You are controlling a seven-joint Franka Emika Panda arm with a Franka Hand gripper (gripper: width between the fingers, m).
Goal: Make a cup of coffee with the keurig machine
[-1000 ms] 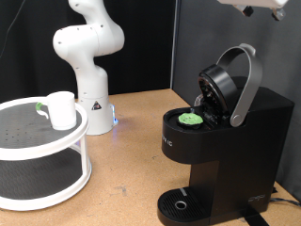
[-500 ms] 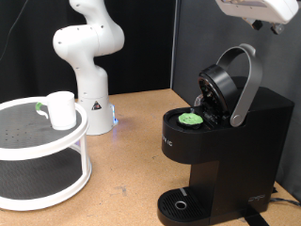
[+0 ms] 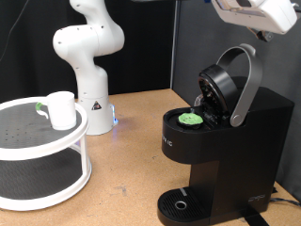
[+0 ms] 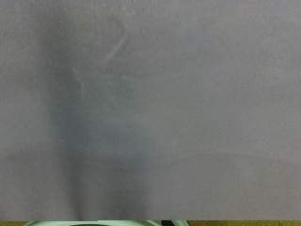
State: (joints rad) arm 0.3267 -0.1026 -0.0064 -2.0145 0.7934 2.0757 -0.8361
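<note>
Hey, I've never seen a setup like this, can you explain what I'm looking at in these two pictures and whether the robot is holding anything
The exterior view comes from a camera off the arm. It shows a white robot arm on a wooden table. At that view's right stands the keurig machine, its lid up and a green-topped pod seated inside. At the left, the cup sits on a white two-tier round shelf. The white part at the top right seems to belong to a robot; its fingers show just beneath. The wrist view comes from the hand's camera and shows mostly blurry grey, so nothing is seen held.

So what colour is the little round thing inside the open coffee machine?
Bright green. The pod sits in the open keurig machine, clearest in the exterior view.
</note>
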